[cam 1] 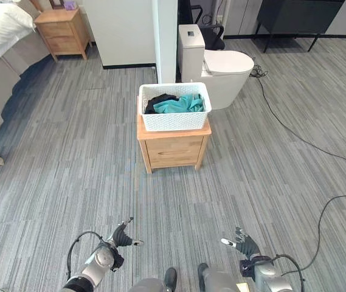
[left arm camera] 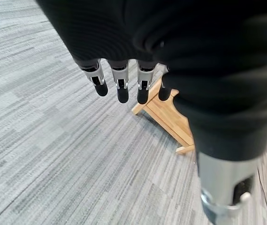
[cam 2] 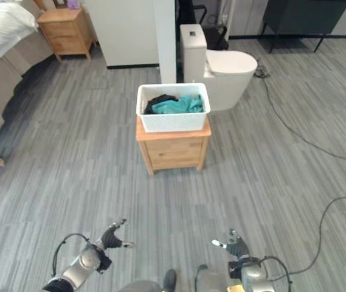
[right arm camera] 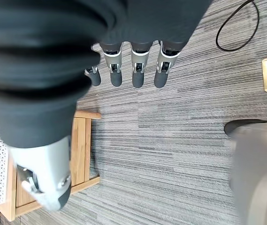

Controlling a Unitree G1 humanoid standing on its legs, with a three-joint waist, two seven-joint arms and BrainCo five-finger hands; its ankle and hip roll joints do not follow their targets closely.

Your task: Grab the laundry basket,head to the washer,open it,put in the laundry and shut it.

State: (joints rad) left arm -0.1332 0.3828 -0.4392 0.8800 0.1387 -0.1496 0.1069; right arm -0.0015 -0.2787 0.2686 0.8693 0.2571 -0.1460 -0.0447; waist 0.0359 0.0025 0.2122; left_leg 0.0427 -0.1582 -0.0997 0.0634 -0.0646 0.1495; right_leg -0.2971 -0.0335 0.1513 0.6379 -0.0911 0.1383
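A white perforated laundry basket (cam 1: 174, 108) holding teal and black clothes (cam 1: 180, 104) sits on a small wooden nightstand (cam 1: 174, 148) in the middle of the room. My left hand (cam 1: 121, 236) hangs low at the lower left, fingers straight and holding nothing. My right hand (cam 1: 241, 244) hangs at the lower right, also with relaxed fingers and nothing in it. Both hands are well short of the basket. In the left wrist view my fingers (left arm camera: 122, 87) point toward the nightstand's base (left arm camera: 167, 116). The right wrist view shows fingers (right arm camera: 137, 70) over bare floor.
A white toilet (cam 1: 216, 66) stands just behind the basket, beside a white pillar (cam 1: 165, 38). A bed (cam 1: 2, 67) lies at far left with another wooden nightstand (cam 1: 63, 31) behind it. A black cable (cam 1: 318, 152) trails across the grey floor at right.
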